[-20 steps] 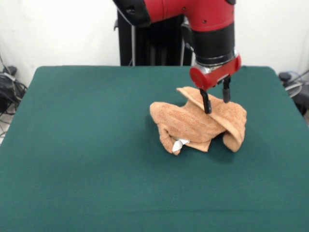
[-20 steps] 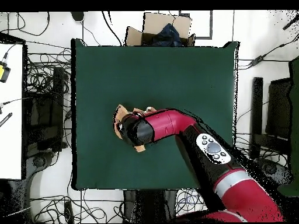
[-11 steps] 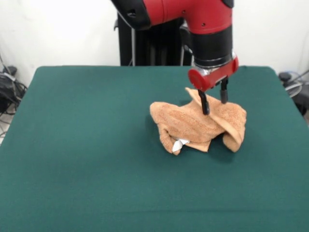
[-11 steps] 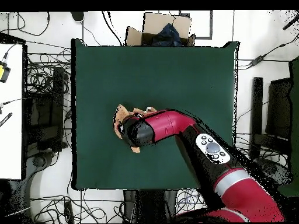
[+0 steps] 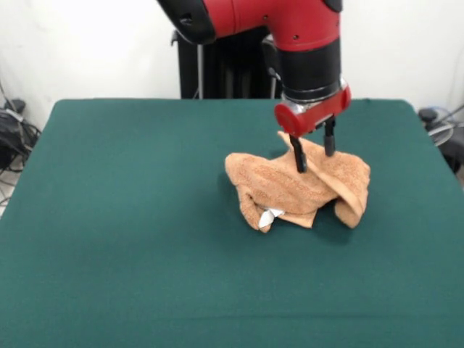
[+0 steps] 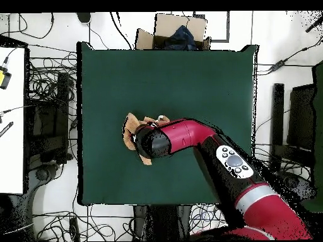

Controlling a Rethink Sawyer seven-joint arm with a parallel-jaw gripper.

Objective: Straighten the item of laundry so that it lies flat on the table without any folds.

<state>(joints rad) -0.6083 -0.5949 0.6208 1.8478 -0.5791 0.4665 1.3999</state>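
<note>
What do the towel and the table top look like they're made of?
The towel looks like soft terry cloth: orange-tan, with a nubby looped surface and limp, bunched folds. The table top seems covered in matte dark green felt or similar fabric, since it shows no shine or glare.

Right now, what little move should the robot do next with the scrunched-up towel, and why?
Probably close on the raised flap and pull it outward. The gripper is open, with its fingers either side of that upper fold, and the towel lies crumpled in a heap on the table.
</note>
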